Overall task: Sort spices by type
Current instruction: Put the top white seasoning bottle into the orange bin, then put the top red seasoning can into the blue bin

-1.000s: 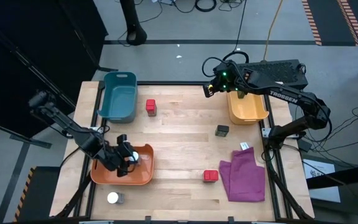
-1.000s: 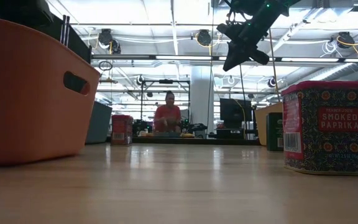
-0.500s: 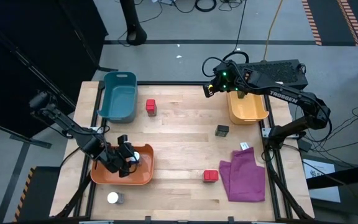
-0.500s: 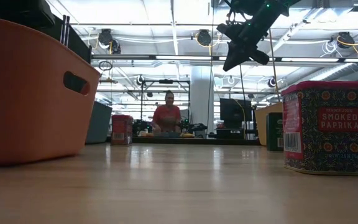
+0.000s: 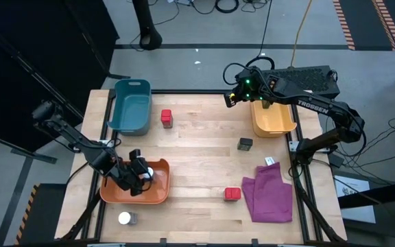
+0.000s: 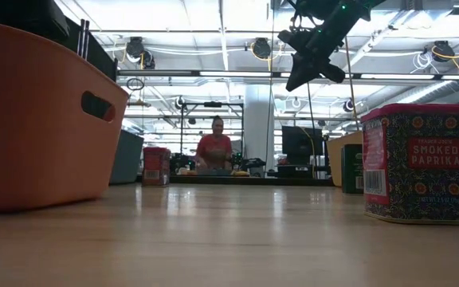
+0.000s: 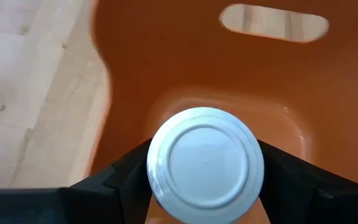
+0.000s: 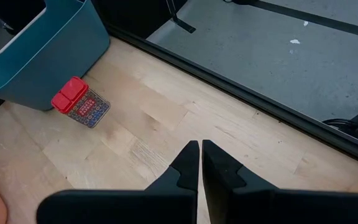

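While open around a round-lidded jar, left claw overhangs glossy orange bin.

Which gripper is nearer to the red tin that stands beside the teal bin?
The left. The right gripper hovers by the table's far edge, across bare wood from the red tin. The left gripper is over the orange bin, part open around a white-lidded jar, nearer.
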Tool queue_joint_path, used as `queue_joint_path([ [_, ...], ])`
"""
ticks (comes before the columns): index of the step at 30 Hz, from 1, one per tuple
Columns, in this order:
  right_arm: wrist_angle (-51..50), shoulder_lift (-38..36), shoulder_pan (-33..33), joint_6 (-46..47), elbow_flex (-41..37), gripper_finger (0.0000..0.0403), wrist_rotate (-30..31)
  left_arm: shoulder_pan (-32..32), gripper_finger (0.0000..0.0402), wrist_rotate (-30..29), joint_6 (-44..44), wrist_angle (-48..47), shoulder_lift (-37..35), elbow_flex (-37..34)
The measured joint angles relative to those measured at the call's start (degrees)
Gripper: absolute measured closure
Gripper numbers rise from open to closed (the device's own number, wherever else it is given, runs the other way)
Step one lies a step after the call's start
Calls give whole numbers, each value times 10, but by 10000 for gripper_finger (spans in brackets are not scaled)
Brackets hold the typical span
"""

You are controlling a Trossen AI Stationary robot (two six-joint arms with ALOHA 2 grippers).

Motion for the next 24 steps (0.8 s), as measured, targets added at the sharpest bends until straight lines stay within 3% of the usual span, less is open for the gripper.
queue_joint_path([
  [24, 0, 0, 0, -2, 0, 403, 0, 1, 153, 2, 12, -24, -13, 28],
])
